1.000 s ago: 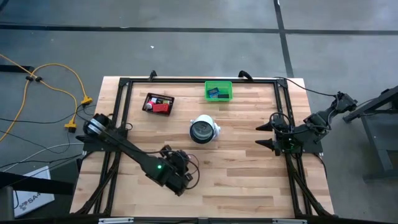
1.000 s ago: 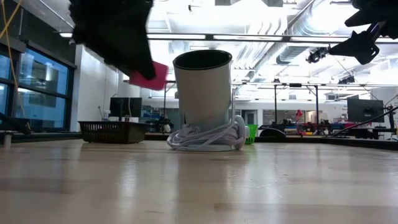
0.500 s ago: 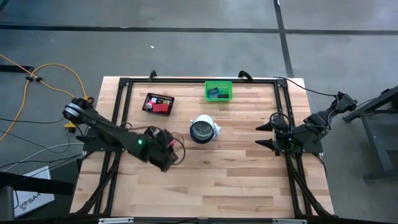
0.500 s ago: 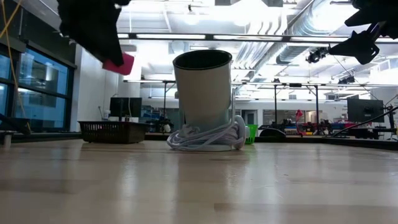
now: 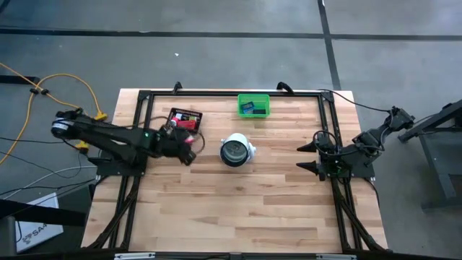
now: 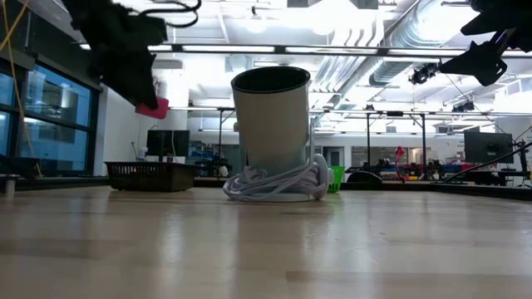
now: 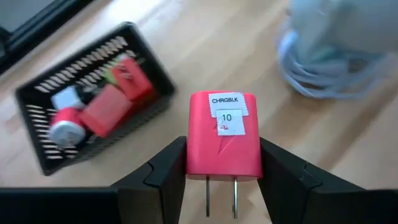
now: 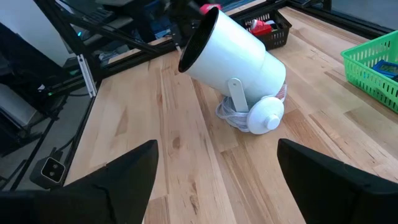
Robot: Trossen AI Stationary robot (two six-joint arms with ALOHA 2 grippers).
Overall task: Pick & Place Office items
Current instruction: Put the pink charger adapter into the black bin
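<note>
My left gripper [image 5: 185, 141] is shut on a pink-red charger block [image 7: 224, 134] labelled CHRGBLK 10. It hovers just near-side of the black mesh tray [image 5: 184, 119]; the low view shows the block [image 6: 152, 106] high above the table. The tray [image 7: 43, 118] holds red blocks [image 7: 106, 109] and a silvery-white round bit [image 7: 65, 127]. The green bin [image 5: 253, 105] at the far edge holds blue and teal flat pieces. My right gripper [image 5: 310, 157] waits open at the table's right side, its fingers spread in its wrist view [image 8: 214, 180]. My left gripper pinches the charger block between its two fingers, one on each side face near the prong end [image 7: 198, 163]. The two metal prongs [image 7: 221, 196] point back toward the wrist. The fingers slant down from above, and the block [image 6: 152, 106] is lifted clear of the table.
A large white cylindrical object with a dark open face [image 5: 236, 150] lies at the table's middle on a coil of white cord [image 6: 274, 184], right of my left gripper. A black frame runs along the table's edges. Bare wood lies across the near half.
My left gripper has carried the pink-red block from the near-left part of the table toward the far edge and the left, ending beside the black mesh tray. It has stayed shut on the block, which remains lifted clear.
</note>
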